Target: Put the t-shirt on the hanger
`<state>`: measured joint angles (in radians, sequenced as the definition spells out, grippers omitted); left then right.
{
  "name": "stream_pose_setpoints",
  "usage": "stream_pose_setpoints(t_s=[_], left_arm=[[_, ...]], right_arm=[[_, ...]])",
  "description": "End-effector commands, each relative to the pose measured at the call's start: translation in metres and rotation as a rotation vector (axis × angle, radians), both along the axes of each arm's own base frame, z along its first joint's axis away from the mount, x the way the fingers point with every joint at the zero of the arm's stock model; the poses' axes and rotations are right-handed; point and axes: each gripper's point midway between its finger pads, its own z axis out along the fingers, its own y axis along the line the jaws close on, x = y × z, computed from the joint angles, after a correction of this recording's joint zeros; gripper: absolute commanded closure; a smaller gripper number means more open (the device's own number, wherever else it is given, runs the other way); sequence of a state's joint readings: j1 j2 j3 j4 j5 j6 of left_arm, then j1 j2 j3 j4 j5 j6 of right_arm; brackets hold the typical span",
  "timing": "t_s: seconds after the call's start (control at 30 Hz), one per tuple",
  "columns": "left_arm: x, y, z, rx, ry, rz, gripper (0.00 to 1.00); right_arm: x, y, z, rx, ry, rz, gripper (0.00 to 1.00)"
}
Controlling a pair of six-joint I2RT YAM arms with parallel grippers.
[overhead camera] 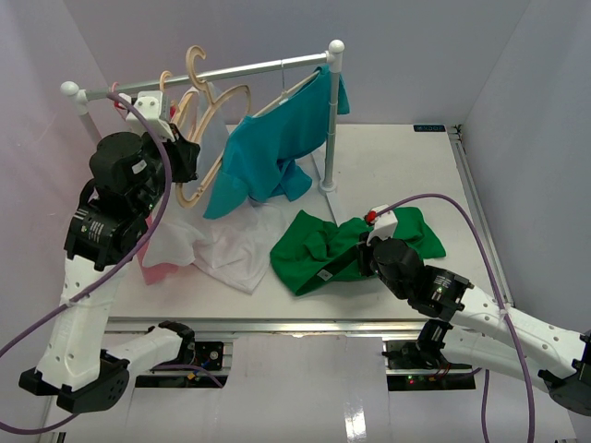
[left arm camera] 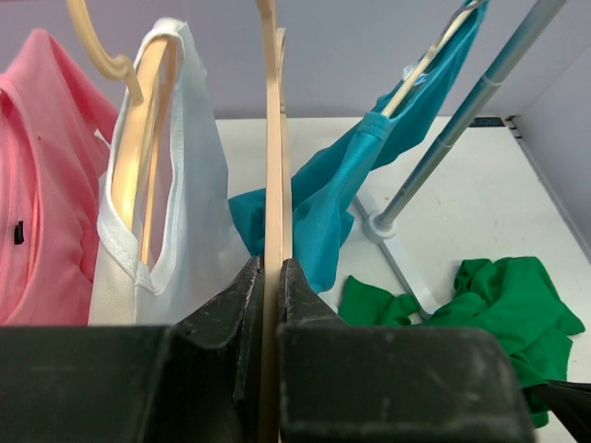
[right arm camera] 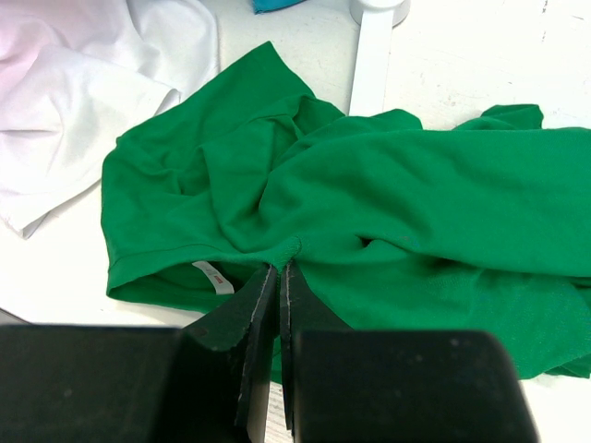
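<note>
T-shirt: I saw the t-shirt (right arm camera: 369, 203) lying crumpled on the table (overhead camera: 397, 157), near and just right of the rack's post (overhead camera: 330, 120).
Right gripper: the right gripper (right arm camera: 274, 272) had its fingers pinched nearly together on a fold at the cloth's near edge.
Hanger: the hanger (left arm camera: 273, 138) stood upright at far left, with its hook up by the rail (overhead camera: 231, 72).
Left gripper: the left gripper (left arm camera: 271, 268) was clamped tight on the hanger's wood.
Neighbours: I noted a white shirt (left arm camera: 166, 203) and a pink shirt (left arm camera: 37, 166) to its left, and a teal t-shirt (overhead camera: 272, 148) to its right.
</note>
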<state>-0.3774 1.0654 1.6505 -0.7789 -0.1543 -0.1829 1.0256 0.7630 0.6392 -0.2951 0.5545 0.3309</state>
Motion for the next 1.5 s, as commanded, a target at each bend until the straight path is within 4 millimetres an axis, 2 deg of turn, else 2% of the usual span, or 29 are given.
stream_pose_setpoints(t_s=[0.0,0.07,0.17,0.27,0.4,0.5,0.93,1.1,1.2,1.27,1.33,1.47], left_arm=[[-0.034,0.006,0.05,-0.067,-0.166,-0.036,1.0],[-0.038,0.012,0.046,-0.055,-0.162,-0.017,1.0],[-0.035,0.018,0.029,-0.009,-0.124,0.014,1.0],[-0.037,0.019,0.02,0.008,-0.109,0.011,1.0],[-0.055,0.011,0.01,-0.004,-0.087,-0.068,1.0],[-0.072,0.014,0.007,-0.024,-0.072,-0.079,1.0],[-0.133,0.059,0.04,-0.135,-0.142,0.056,1.0],[-0.173,0.07,0.07,-0.203,-0.255,0.031,1.0],[-0.187,0.057,0.081,-0.201,-0.291,-0.076,1.0],[-0.189,0.035,0.081,-0.198,-0.3,-0.199,1.0],[-0.189,0.002,0.064,-0.192,-0.25,-0.371,1.0],[-0.193,-0.036,0.047,-0.205,-0.207,-0.588,1.0]], right_arm=[[0.006,0.002,0.014,0.034,-0.038,-0.021,0.92],[0.006,0.002,0.014,0.034,-0.037,-0.02,0.92],[0.006,0.002,0.014,0.035,-0.038,-0.02,0.92],[0.006,0.002,0.014,0.033,-0.038,-0.019,0.92],[0.006,0.002,0.013,0.031,-0.037,-0.02,0.92],[0.007,0.003,0.013,0.031,-0.036,-0.019,0.92],[0.009,0.002,0.011,0.019,-0.034,-0.032,0.92],[0.011,-0.001,0.017,0.019,-0.043,-0.055,0.92],[0.013,-0.004,0.023,0.017,-0.043,-0.078,0.92],[0.015,-0.008,0.024,0.009,-0.042,-0.109,0.92],[0.018,-0.01,0.03,0.019,-0.042,-0.138,0.92],[0.028,-0.008,0.032,0.012,-0.028,-0.169,0.92]])
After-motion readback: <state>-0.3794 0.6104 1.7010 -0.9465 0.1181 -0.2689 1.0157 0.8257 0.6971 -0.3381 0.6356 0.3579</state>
